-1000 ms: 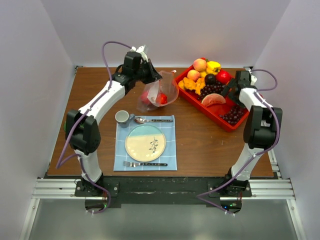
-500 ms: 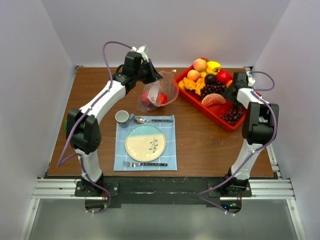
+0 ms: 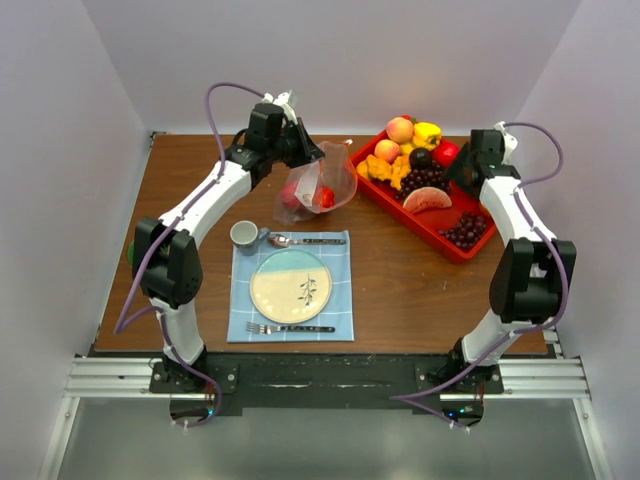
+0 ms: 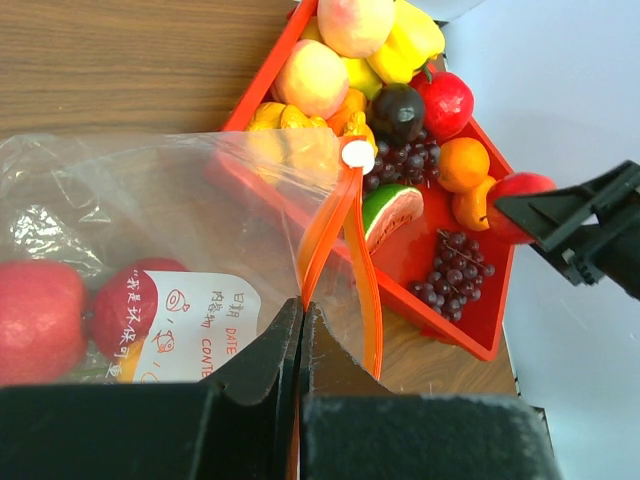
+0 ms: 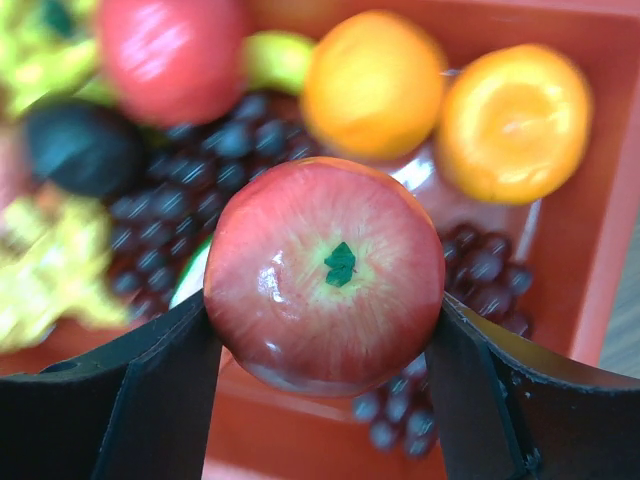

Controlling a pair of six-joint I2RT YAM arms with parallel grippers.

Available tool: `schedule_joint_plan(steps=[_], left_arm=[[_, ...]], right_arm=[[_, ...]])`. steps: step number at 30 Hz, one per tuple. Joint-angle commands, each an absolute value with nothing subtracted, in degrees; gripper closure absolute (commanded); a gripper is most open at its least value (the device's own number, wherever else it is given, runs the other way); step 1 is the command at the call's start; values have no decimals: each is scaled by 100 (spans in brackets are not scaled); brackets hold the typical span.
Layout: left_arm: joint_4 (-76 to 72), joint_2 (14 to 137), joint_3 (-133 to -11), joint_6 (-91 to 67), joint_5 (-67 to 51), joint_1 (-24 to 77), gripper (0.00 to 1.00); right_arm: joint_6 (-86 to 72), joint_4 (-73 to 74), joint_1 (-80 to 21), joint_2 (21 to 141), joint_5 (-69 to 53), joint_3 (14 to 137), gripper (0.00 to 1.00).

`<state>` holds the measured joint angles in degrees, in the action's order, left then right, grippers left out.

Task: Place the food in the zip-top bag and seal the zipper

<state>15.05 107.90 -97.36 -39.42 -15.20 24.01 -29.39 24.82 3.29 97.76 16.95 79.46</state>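
**A:** Red, glossy: the apple [image 5: 325,270] sits in your right gripper [image 5: 322,325], one finger clamped on each side, held over the red tray [image 5: 600,250].

**B:** And my left?

**A:** Your left gripper [image 4: 300,335] is pinched flat together on the zip-top bag [image 4: 150,200], right at the zipper [image 4: 325,235]. The strip runs up and away from your fingertips, and the mouth gapes toward the tray.

**B:** How far along?

**A:** Early, I'd say. Two red fruits [image 4: 60,320] lie inside the bag, just left of your left fingers. Most of the food [image 4: 400,110] is beyond the bag mouth in the tray: peaches, oranges, grapes, a watermelon slice, yellow pieces.

**B:** What's left?

**A:** Bring this apple to the bag mouth and drop it in, do the same for the rest, then seal. The zipper isn't closed yet.
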Motion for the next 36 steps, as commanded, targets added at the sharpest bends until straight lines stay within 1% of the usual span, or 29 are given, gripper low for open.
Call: schedule_joint_plan(steps=[1, 6, 7, 9, 12, 14, 18, 21, 22, 24, 25, 27, 28, 31, 36], left_arm=[[1275, 10749, -10046, -3946, -1573, 2347, 100], [1301, 10775, -10090, -3946, -1608, 2355, 100], [1309, 10784, -10090, -3946, -1617, 2355, 100], [1327, 10767, -10090, -3946, -1617, 2355, 100], [1345, 10749, -10099, -3929, -1608, 2347, 100], [1354, 10749, -10099, -3929, -1626, 2355, 100], [1397, 10723, -10134, -3937, -1626, 2355, 100], [1433, 10661, -10142, -3911, -1600, 2355, 100], [1450, 10635, -10143, -3911, -1582, 2355, 100], [1468, 10617, -10143, -3894, -1591, 2355, 100], [1476, 10608, -10143, -3885, -1591, 2347, 100], [1494, 10608, -10134, -3867, -1573, 2347, 100], [1477, 10617, -10134, -3858, -1582, 2347, 100], [1450, 10643, -10134, -3858, -1582, 2347, 100], [1363, 10696, -10142, -3920, -1600, 2347, 100]], right_arm=[[-2926, 2821, -403, 9185, 1311, 8112, 81], [-3120, 2804, -1343, 8755, 1142, 8401, 81], [-3155, 2734, -1675, 8667, 1047, 8455, 81], [-3199, 2716, -2002, 8666, 1028, 8717, 80], [-3269, 2628, -2687, 8789, 1063, 8999, 80], [-3296, 2610, -2960, 9078, 1090, 9236, 79], [-3401, 2523, -3155, 9676, 1116, 9571, 78], [-3445, 2513, -3164, 10194, 1116, 9878, 70], [-3454, 2557, -3155, 10422, 1142, 10096, 60], [-3445, 2733, -3164, 10616, 1169, 10265, 45], [-3454, 2707, -3164, 10661, 1160, 10309, 29], [-3463, 2681, -3164, 10661, 1134, 10345, 17], [-3472, 2672, -3164, 10652, 1116, 10388, 8], [-3445, 2820, -3164, 10626, 1134, 10572, 1], [-3322, 3058, -3164, 10399, 1256, 10714, 1]])
